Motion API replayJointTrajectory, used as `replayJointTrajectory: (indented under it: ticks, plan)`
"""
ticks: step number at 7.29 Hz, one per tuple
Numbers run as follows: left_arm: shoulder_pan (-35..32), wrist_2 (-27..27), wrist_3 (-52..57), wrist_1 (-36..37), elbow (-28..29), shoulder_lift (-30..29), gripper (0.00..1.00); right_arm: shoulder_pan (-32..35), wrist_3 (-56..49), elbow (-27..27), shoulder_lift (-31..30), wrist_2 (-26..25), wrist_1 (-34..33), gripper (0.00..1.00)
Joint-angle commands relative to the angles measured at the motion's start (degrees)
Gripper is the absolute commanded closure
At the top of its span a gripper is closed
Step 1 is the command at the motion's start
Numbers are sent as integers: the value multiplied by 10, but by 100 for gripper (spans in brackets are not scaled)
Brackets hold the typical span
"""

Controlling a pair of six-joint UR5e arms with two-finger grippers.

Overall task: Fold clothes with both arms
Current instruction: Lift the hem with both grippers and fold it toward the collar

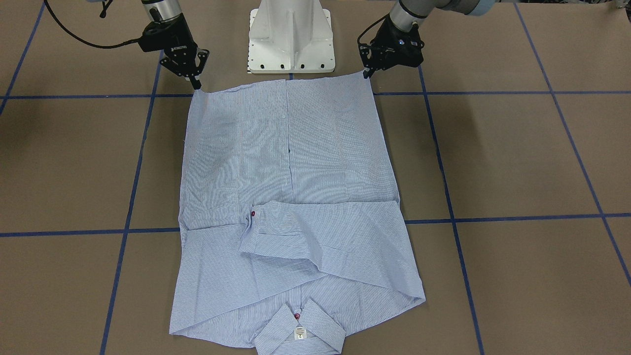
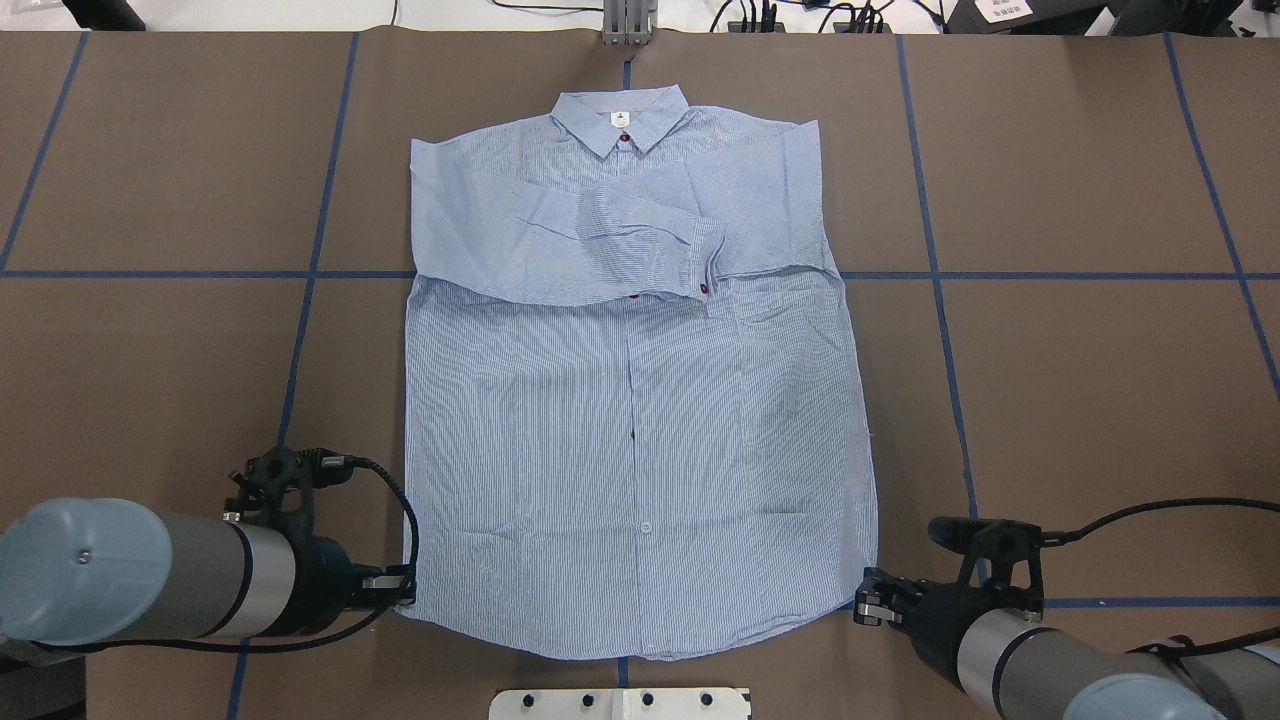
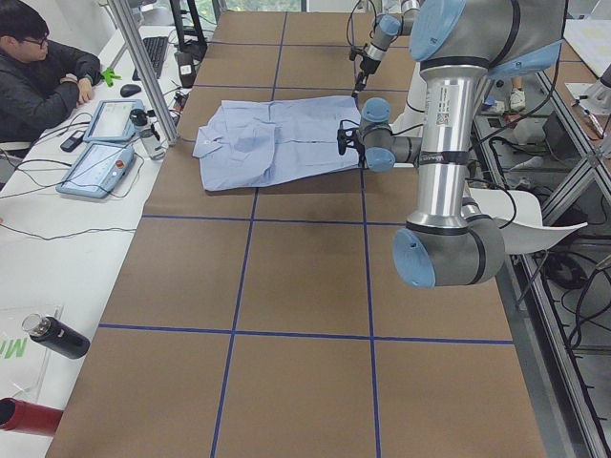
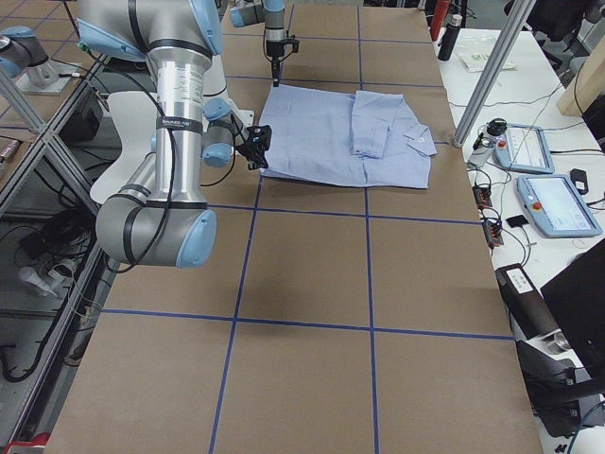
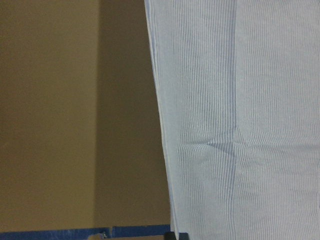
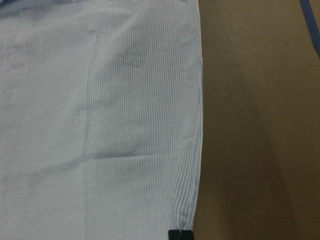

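Flat on table (image 2: 150, 350) except for the lifted hem end, shirt (image 2: 640, 450) with sleeves (image 2: 620, 225) folded across chest

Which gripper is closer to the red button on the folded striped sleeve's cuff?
The right gripper. It sits at the hem corner of the light blue striped shirt on the same side as the red cuff button; the left gripper is at the opposite hem corner, farther.

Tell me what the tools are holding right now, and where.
The shirt, apparently: the left tool pinches one hem corner and the right tool the other. The cloth lies flat except for the lifted hem end.
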Motion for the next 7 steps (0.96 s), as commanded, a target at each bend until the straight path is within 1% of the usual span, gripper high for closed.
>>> replayJointTrajectory:
  ticks: [1, 2, 3, 4, 5, 6, 7]
  plan:
    - [-3, -47, -2, 8, -84, 44, 100, 35, 0, 117, -2, 107, -89, 100]
    - [-4, -76, -5, 49, -141, 55, 100, 42, 0, 185, 0, 148, -153, 100]
    - [-7, -110, -5, 105, -192, 50, 100, 73, 0, 242, 7, 201, -202, 100]
    - [-19, -126, -5, 139, -215, 43, 100, 122, 0, 247, 26, 254, -229, 100]
    - [-38, -127, -5, 144, -206, 38, 100, 152, -12, 240, 39, 264, -244, 100]
    - [-63, -123, -3, 144, -174, 32, 100, 179, -37, 186, 84, 264, -245, 100]
    - [-96, -120, 0, 144, -135, 8, 100, 215, -54, 116, 152, 266, -245, 100]
